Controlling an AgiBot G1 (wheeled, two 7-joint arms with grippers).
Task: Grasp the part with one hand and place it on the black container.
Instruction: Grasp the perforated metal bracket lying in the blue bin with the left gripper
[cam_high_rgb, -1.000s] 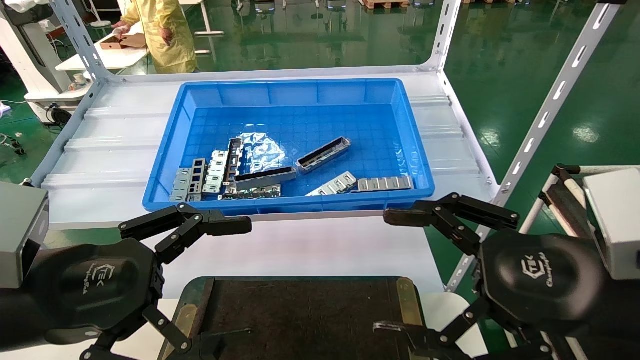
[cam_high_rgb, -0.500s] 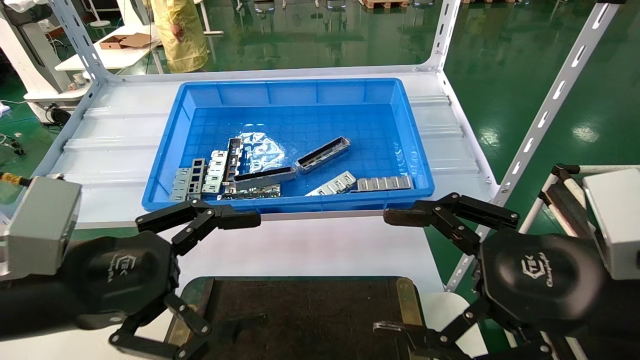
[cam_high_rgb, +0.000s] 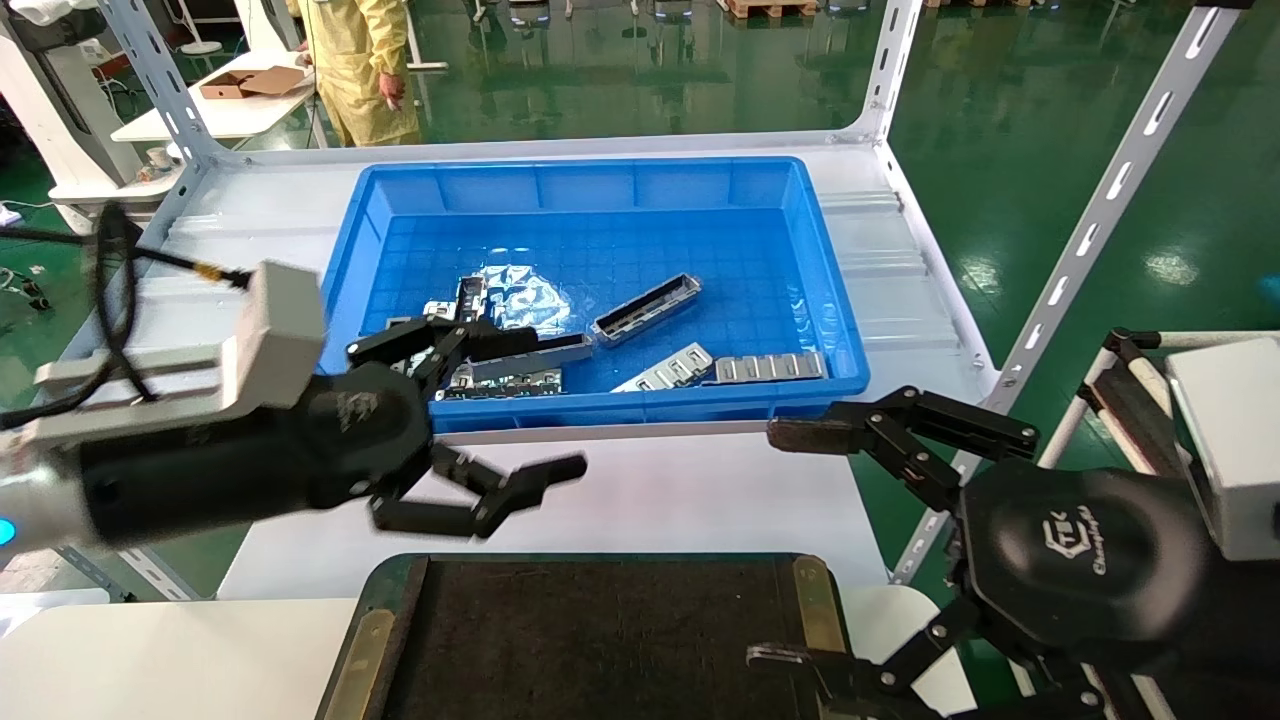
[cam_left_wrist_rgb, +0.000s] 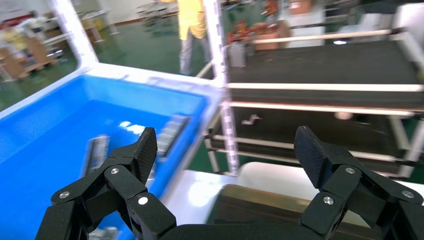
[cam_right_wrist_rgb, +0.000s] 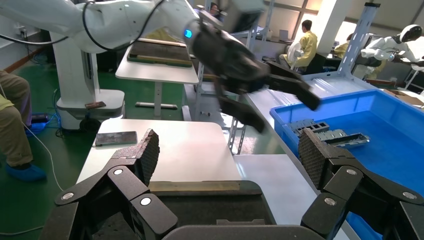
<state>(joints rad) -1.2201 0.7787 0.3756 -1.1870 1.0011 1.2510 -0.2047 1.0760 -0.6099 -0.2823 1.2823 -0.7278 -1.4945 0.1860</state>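
The part (cam_high_rgb: 647, 308), a silvery-grey trough with a dark hollow, lies slanted in the middle of the blue bin (cam_high_rgb: 590, 402). The black container (cam_high_rgb: 600, 640) sits at the near edge, below the bin; it also shows in the right wrist view (cam_right_wrist_rgb: 200, 205) and the left wrist view (cam_left_wrist_rgb: 260, 205). My left gripper (cam_high_rgb: 555, 405) is open and empty, raised over the bin's near left rim, to the left of the part. It also shows in the right wrist view (cam_right_wrist_rgb: 285, 110). My right gripper (cam_high_rgb: 780, 545) is open and empty, parked at the container's right.
The bin also holds flat silver strips with cutouts (cam_high_rgb: 770, 367) and a grey bar with a black top (cam_high_rgb: 530, 355). White slotted shelf posts (cam_high_rgb: 1090, 230) rise at the right. A person in yellow (cam_high_rgb: 370, 60) stands behind the shelf.
My left arm has lifted from beside the container and swung forward and right to the bin's near left rim, turning its gripper. The right arm and the parts have not moved.
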